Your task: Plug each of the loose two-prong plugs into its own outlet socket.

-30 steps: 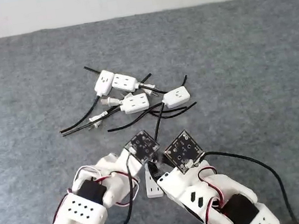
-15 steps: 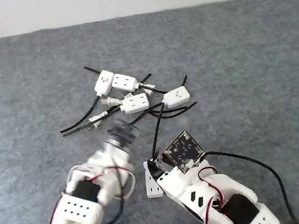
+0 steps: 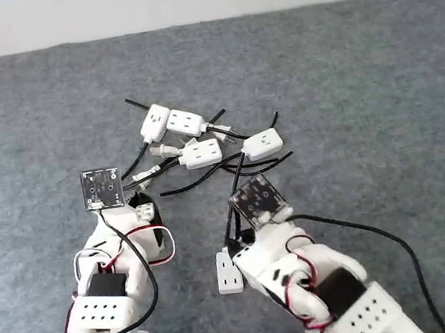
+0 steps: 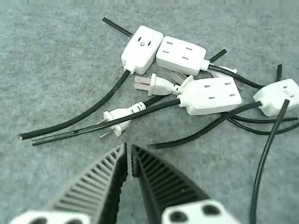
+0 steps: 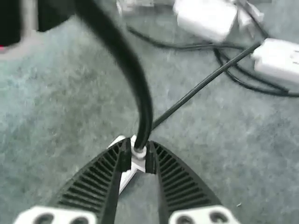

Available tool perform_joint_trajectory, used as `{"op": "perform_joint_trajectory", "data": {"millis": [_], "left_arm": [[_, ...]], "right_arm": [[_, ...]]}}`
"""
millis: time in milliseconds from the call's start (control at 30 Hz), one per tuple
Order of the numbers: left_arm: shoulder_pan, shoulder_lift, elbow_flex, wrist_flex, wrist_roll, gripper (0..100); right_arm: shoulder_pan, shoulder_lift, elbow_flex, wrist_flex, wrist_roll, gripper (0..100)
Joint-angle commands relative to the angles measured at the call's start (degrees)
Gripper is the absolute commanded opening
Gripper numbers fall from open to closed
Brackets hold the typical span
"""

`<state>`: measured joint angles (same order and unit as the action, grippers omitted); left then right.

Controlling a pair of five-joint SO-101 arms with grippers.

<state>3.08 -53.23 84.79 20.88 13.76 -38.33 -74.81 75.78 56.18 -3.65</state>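
Left gripper (image 4: 128, 150): jaws pressed together but for a sliver, nothing between them. It hangs over the grey mat (image 4: 46, 70), tips aimed at the nearest two-prong plug (image 4: 119, 114), near but not touching.

Right gripper (image 5: 138, 145): jaws pinched on a white cord-end piece (image 5: 135, 159) where its black cord (image 5: 140, 93) enters (probably a plug). It sits low by the mat, apart from the heap.

Second plug (image 4: 156, 85) lies among the outlet sockets (image 4: 182, 55), prongs bare.

Step, as judged: one part is secured on the right and an outlet socket pickup is pending on the left.

Next move calls for spreading the left jaws and taking the body of the outlet socket that lies near the right gripper. A cord runs hard alongside, so there is a risk of pinching both.
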Motion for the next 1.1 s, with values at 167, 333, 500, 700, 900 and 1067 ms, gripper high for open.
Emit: {"op": "perform_joint_trajectory", "data": {"millis": [167,333,500,700,900,1067], "left_arm": [[0.18,-0.88,-0.22,-0.62,0.26,1],[8.18,-0.97,-1.63,6.86,0.26,1],[17.85,-0.62,-8.48,21.71,7.47,2],[19.25,-0.35,-9.27,23.47,12.48,21],[22.15,-0.35,-9.36,24.88,16.44,20],[25.67,-0.35,-9.63,24.7,19.25,19]], "right_arm": [[0.48,9.36,-6.59,-2.42,-2.46,0.8],[11.65,3.56,-8.79,1.63,-2.37,0.8],[24.22,0.57,-8.79,2.15,-0.09,0.8],[26.24,3.12,-8.26,0.48,-0.09,0.8],[28.26,11.74,-10.64,-2.95,-1.58,0.8],[29.93,17.8,-10.99,-7.6,-1.58,0.8]]}}
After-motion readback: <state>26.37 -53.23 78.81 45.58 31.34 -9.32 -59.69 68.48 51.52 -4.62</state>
